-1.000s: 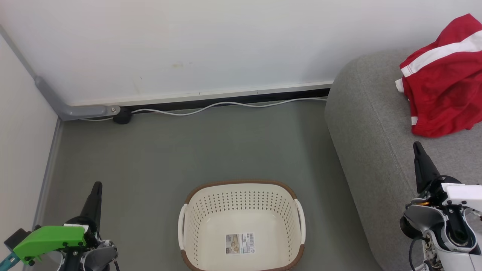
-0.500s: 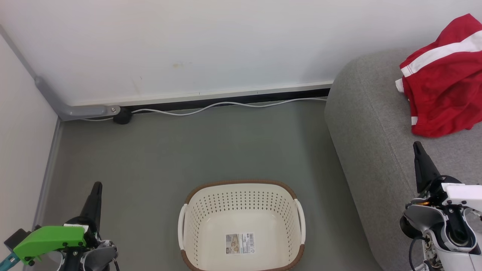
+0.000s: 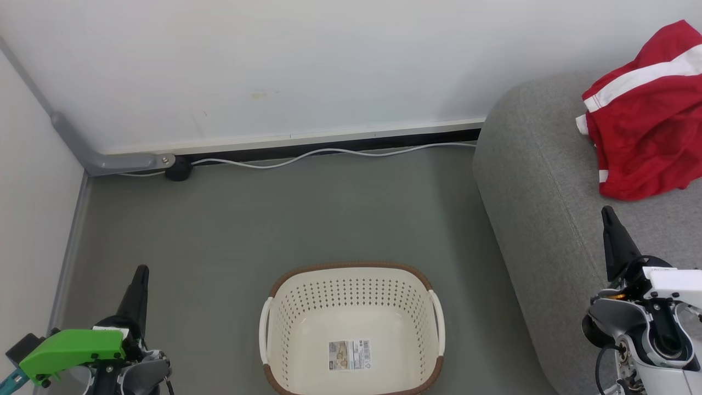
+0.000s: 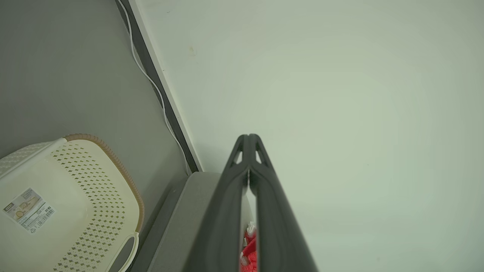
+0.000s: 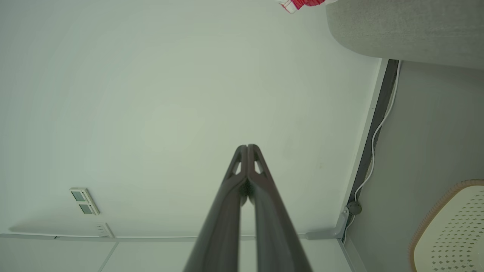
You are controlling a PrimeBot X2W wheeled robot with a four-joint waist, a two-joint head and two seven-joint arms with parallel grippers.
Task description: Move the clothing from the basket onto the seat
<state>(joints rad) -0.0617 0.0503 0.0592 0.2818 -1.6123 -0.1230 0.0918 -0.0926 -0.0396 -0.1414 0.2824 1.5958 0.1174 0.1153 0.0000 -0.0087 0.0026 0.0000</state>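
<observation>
Soft, light-looking clothing (image 3: 644,126) suits a pinch at a fold; left gripper (image 3: 141,270) and right gripper (image 3: 606,213) fingers closed, empty.

Grey floor (image 3: 274,219) with basket (image 3: 351,291) and white cable (image 3: 329,150), grey seat (image 3: 537,192) bearing red clothing (image 3: 641,137), seemingly crumpled

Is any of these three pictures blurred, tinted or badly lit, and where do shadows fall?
Head view: soft light, sharp, no glare; a faint shadow on the wall beside the seat. Left wrist view: the wall looks greenish, the left claw goes soft near the lens. Right wrist view: same green tint, right claw soft low down.
</observation>
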